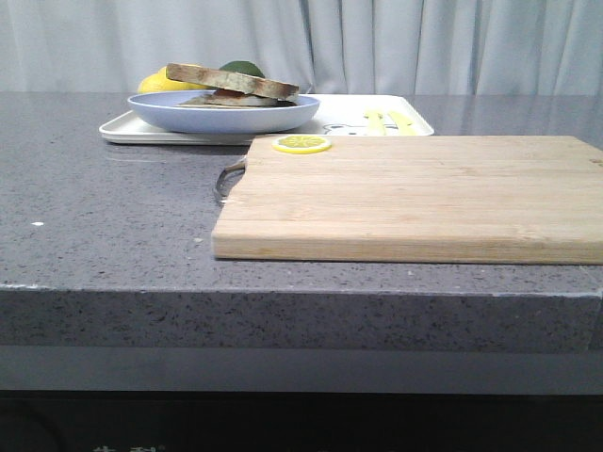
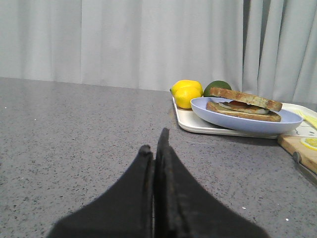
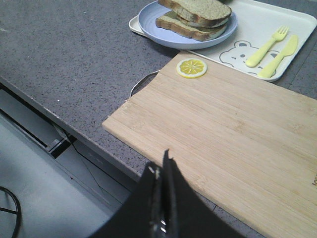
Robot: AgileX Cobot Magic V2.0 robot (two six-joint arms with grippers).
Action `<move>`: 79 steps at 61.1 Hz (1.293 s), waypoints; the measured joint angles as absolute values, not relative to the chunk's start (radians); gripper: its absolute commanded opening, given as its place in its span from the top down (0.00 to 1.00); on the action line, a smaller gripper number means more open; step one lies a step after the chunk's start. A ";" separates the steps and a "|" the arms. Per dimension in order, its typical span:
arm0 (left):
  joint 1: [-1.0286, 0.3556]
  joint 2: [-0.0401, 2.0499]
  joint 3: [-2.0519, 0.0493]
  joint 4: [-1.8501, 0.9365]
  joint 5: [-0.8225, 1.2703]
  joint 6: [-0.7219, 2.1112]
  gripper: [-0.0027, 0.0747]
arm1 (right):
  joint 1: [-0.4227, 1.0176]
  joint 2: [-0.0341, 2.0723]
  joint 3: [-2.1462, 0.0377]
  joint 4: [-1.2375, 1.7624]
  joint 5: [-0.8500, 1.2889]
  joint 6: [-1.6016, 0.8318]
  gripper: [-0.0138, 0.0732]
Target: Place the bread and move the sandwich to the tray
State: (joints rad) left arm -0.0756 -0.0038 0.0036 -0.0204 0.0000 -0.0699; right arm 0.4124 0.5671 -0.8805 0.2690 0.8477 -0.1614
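in the front view the sandwich (image 1: 233, 85) sits on a pale-blue plate (image 1: 223, 114), and the plate rests on the left part of the white tray (image 1: 330, 127) at the far side of the grey worktop (image 1: 104, 217). the bread (image 1: 232, 79) lies on top as the upper slice, tilted a little. a yellow fruit (image 1: 155, 83) and a green fruit (image 1: 243, 68) show behind the plate. nearer the camera lies a wooden cutting board (image 1: 415, 196), with a lemon slice (image 1: 301, 144) on its far left corner. neither hand shows in this view.

in the left wrist view the left hand (image 2: 154, 153) hangs over bare worktop, its two dark fingers pressed together with nothing between them. the plate with the sandwich stands well apart from it, on the tray, with the yellow fruit and the green fruit just behind.

in the right wrist view the right hand (image 3: 161, 171) is over the near edge of the cutting board, its fingers also pressed together and gripping nothing. the lemon slice lies on the board's far corner, near the plate. on the tray beside the plate lie a yellow fork (image 3: 267, 45) and a yellow knife (image 3: 280, 55), next to a printed bear face (image 3: 233, 53).
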 measured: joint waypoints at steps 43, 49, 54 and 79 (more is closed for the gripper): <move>-0.076 -0.004 0.004 -0.020 0.000 -0.070 0.99 | 0.376 0.546 -0.855 0.264 0.830 -0.161 0.92; -0.076 -0.004 0.004 -0.020 0.000 -0.070 0.99 | 0.273 0.494 -0.782 0.238 0.745 -0.161 0.92; -0.076 -0.004 0.004 -0.020 0.000 -0.070 0.99 | 0.186 0.433 -0.685 0.226 0.634 -0.161 0.92; -0.076 -0.004 0.004 -0.020 0.000 -0.070 0.99 | 0.004 0.071 -0.112 0.242 0.141 -0.163 0.92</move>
State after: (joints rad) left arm -0.0756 -0.0038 0.0036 -0.0204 0.0000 -0.0699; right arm 0.0040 0.0711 -0.1116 0.2422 0.1409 -0.1632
